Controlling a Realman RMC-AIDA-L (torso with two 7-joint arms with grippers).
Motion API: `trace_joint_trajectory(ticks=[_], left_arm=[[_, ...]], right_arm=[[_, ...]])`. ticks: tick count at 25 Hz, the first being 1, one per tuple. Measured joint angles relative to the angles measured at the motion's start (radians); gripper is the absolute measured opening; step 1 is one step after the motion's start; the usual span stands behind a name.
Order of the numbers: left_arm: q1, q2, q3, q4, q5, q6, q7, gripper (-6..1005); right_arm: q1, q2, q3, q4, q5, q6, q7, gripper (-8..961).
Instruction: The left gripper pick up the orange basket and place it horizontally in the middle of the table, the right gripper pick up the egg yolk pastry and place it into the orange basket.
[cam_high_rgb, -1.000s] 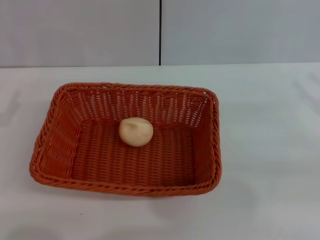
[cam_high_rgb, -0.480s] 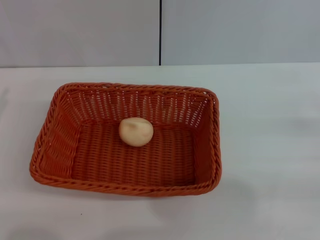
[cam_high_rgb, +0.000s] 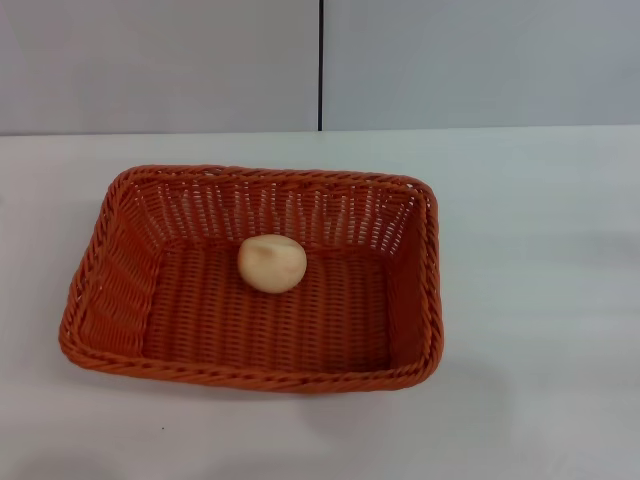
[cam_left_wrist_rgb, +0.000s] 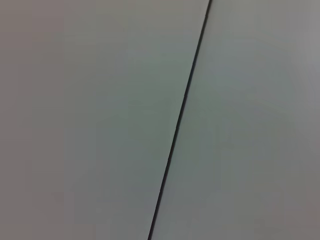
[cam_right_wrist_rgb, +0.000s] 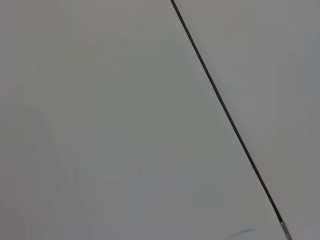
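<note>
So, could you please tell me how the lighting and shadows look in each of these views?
Head view: soft, even light, no glare; the basket throws a faint shadow on the table and the pastry is sharp. Left and right wrist views: only flat grey panels with a dark seam, nothing to judge focus by.

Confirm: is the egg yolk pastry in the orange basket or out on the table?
In. The egg yolk pastry rests on the woven floor of the orange basket, near its far wall.

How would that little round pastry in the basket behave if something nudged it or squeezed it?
The egg yolk pastry looks ball-shaped, so a nudge would probably roll it across the floor of the orange basket, though the sloping walls should stop it. A dent in its surface suggests that it is soft, so a hard squeeze might crush it.
</note>
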Motion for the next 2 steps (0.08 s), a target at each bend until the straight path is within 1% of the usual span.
trace_joint_trajectory(ticks=[2], left_arm=[[-0.005,0.0,0.0,0.001,-0.001,0.0,0.004,783]], right_arm=[[0.0,0.0,0.0,0.0,0.0,0.0,0.0,649]])
